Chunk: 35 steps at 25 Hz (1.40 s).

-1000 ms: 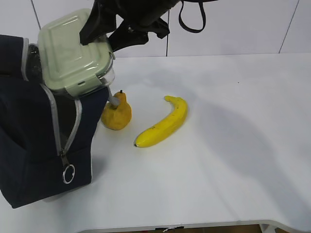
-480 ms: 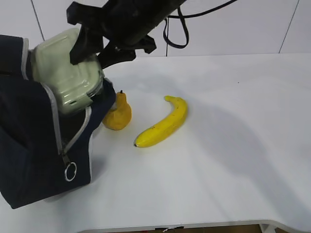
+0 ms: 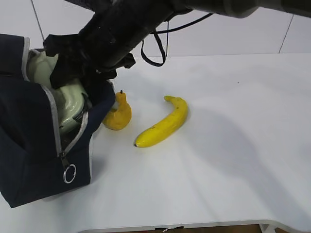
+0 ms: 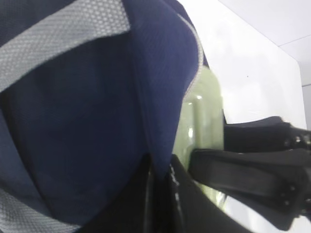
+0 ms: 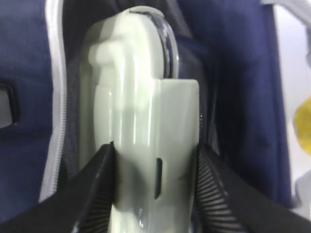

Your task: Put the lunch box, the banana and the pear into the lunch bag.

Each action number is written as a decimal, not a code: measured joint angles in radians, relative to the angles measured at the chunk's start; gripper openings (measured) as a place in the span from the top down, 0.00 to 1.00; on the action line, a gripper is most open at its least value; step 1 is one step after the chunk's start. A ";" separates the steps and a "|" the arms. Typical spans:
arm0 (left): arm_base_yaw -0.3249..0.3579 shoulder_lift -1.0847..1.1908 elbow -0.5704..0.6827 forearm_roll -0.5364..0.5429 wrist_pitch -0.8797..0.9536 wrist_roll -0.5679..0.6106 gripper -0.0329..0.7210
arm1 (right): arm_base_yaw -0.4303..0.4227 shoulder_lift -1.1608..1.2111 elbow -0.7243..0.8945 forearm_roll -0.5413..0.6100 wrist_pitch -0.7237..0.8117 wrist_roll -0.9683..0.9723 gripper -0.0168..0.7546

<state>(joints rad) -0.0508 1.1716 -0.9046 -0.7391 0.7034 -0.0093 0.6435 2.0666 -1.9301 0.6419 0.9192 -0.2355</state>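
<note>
Over the last second I've lowered the lunch box from above the opening down into the lunch bag; only its upper part shows above the zipper line now. That puts the first of three items nearly home.

The right gripper is clamped on the box, one finger on each broad face, so the jaws stand about half spread around it. The left gripper is pinched tight on the bag's rim fabric (holding the mouth open, I judge).

From the right wrist the box looks pale sage green with a clear base edge and a latch slot, standing upright between the navy walls. The pear sits on the table just beside the bag, and the banana lies near it to the right, both untouched.
</note>
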 joint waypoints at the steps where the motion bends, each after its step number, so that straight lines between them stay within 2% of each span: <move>1: 0.000 0.000 0.000 0.000 0.000 0.002 0.97 | 0.000 0.007 0.000 0.017 0.000 -0.014 0.51; 9: 0.000 0.000 0.000 0.000 0.002 0.009 0.97 | 0.000 0.054 0.000 0.110 0.011 -0.113 0.51; 31: 0.000 0.000 0.000 0.000 0.002 0.009 0.97 | 0.000 0.058 0.000 0.151 0.012 -0.125 0.51; 35: 0.000 0.000 0.000 -0.031 0.005 0.027 0.97 | 0.000 0.080 0.000 0.156 0.043 -0.125 0.51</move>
<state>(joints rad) -0.0508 1.1716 -0.9046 -0.7705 0.7089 0.0172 0.6435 2.1462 -1.9301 0.7983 0.9623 -0.3605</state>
